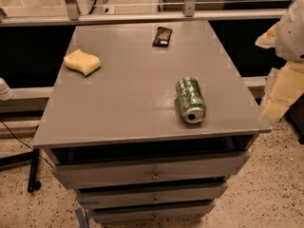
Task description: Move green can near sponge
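Observation:
The green can (190, 99) lies on its side on the grey cabinet top (133, 89), towards the front right, with its silver end facing the front edge. The pale yellow sponge (82, 62) lies at the left, towards the back, far from the can. My gripper (280, 91) shows as pale yellow and white parts at the right edge of the camera view. It hangs beyond the cabinet's right edge, to the right of the can and apart from it. It holds nothing that I can see.
A flat dark wrapped bar (162, 36) lies at the back middle of the top. The cabinet has drawers (152, 172) below its front edge. A metal rail and glass panel (142, 11) run behind it. Speckled floor lies around.

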You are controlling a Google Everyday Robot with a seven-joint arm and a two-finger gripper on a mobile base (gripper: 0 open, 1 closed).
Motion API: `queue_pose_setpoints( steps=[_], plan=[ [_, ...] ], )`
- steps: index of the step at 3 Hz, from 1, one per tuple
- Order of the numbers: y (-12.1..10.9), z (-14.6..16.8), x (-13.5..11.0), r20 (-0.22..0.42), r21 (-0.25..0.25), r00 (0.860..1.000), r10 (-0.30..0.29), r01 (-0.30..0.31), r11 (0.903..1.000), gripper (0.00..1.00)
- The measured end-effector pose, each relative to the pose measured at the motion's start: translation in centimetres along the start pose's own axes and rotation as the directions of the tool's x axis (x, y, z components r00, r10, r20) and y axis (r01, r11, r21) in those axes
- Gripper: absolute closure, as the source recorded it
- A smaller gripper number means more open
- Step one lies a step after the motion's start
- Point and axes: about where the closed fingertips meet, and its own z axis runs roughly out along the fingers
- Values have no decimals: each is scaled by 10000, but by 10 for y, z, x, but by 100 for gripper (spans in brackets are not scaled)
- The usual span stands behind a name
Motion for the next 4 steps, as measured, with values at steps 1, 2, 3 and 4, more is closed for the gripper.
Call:
queue_pose_setpoints(
  steps=[1, 2, 3, 4],
  plan=[
    [0, 0, -3, 120, 158, 9999, 63, -65, 9999, 0],
    [-2, 24, -16, 658, 282, 9934, 939, -959, 9950, 0],
    [-17, 59, -41, 1458, 484, 9629, 2270, -2361, 9705, 0],
    [-32, 87, -65, 2016, 573, 9184, 3406, -3582, 9319, 0]
  ],
)
